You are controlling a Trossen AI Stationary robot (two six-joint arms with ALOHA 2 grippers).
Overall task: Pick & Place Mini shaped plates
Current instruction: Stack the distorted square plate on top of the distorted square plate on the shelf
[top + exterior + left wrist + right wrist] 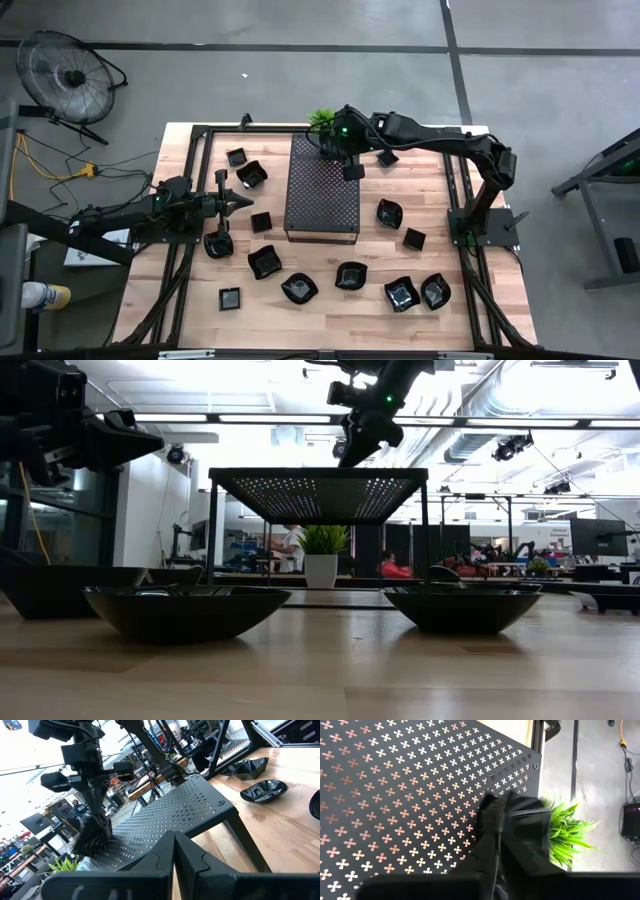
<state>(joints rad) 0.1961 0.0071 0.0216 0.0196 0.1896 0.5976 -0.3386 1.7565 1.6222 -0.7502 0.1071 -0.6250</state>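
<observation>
Right end effector (pixel 353 172): over the far right corner of the perforated tray (pixel 322 190), beside the green plant (pixel 322 121). In the right wrist view its fingers (pixel 492 827) are narrow, clamped on a small black plate (pixel 522 820) that sits just above the tray's cut-out surface.
Left end effector (pixel 243 202): fingers pressed together, holding nothing, above the desk (pixel 330 310) left of the tray and pointing toward it.
Mini shaped plates on the desk: scattered around the tray. Two lie far left near the tray's corner (pixel 252 175), one just left of the tray (pixel 261 222), and a row runs along the near side (pixel 350 275). More sit to the right of the tray (pixel 389 213).
Tray: stands on thin legs; the low view shows open space beneath it.
Low view: two shallow dishes (pixel 186 610) rest close to the camera.
</observation>
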